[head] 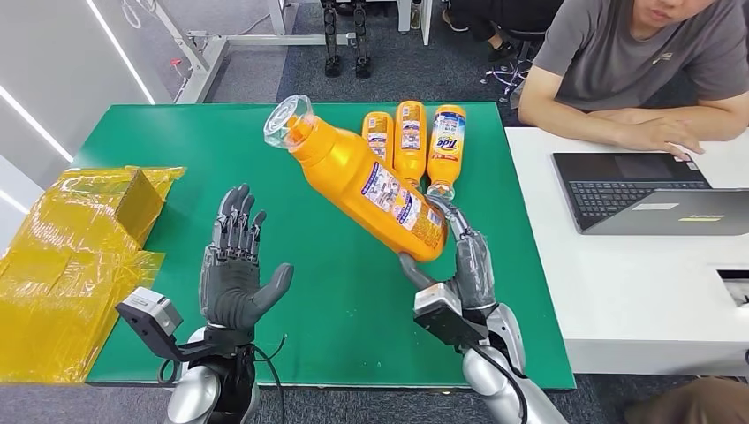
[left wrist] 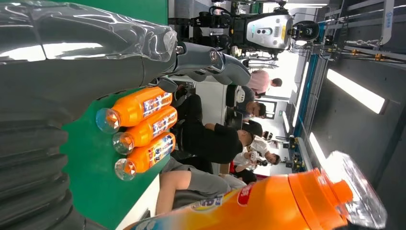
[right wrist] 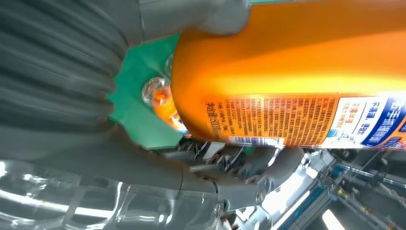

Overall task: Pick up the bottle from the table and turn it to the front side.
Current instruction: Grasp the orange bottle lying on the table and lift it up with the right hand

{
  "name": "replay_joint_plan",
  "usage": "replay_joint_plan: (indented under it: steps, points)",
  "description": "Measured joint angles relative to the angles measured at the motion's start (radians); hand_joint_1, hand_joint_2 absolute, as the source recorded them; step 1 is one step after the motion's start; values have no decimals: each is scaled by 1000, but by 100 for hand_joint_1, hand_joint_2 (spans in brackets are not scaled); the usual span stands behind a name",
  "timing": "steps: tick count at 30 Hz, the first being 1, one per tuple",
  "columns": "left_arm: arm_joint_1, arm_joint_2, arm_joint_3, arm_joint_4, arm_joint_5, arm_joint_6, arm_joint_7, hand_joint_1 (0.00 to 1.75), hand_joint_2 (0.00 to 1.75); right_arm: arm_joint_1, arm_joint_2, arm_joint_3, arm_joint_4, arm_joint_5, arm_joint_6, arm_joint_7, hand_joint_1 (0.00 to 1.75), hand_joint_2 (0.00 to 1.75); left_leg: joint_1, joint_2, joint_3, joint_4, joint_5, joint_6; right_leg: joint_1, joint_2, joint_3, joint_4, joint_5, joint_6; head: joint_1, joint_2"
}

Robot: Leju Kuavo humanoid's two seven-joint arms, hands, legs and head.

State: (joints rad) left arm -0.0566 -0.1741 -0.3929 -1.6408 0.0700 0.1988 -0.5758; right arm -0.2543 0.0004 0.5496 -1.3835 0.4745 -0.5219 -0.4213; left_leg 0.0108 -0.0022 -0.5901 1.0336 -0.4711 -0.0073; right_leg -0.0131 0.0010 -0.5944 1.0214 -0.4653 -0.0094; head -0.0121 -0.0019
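My right hand (head: pixel 459 265) grips the base end of an orange detergent bottle (head: pixel 362 177) and holds it above the green table (head: pixel 344 318). The bottle tilts up and to the left, its clear cap (head: pixel 289 122) highest, with a label of small print facing me. Up close, the right wrist view has the orange body and that printed label (right wrist: pixel 287 120) against my fingers (right wrist: pixel 239 163). My left hand (head: pixel 234 265) hovers open over the table, palm up, left of the bottle and apart from it. The bottle's capped end (left wrist: pixel 335 191) appears in the left wrist view.
Three orange bottles (head: pixel 411 141) lie side by side at the far side of the table. Yellow plastic wrapping (head: pixel 71 256) covers the left edge. A person (head: pixel 645 71) sits at a white desk (head: pixel 618 291) on the right with a laptop (head: pixel 645 190).
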Motion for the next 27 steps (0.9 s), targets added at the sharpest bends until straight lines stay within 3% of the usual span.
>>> replay_joint_plan:
  steps: [11,21,27]
  points:
    - [-3,-4,-1,-2,1,-18,14,0,175,3,0,54,20,61,155,36,175,175,0,0,0,0,0,0,0,0,0,0,0,0,0,0]
    - [-5,-4,-1,-2,-2,-24,17,0,175,7,0,63,22,69,172,39,175,175,0,0,0,0,0,0,0,0,0,0,0,0,0,0]
    - [-13,-4,-1,3,-2,-39,27,0,175,18,0,63,26,100,279,40,175,175,0,0,0,0,0,0,0,0,-1,0,0,0,0,0]
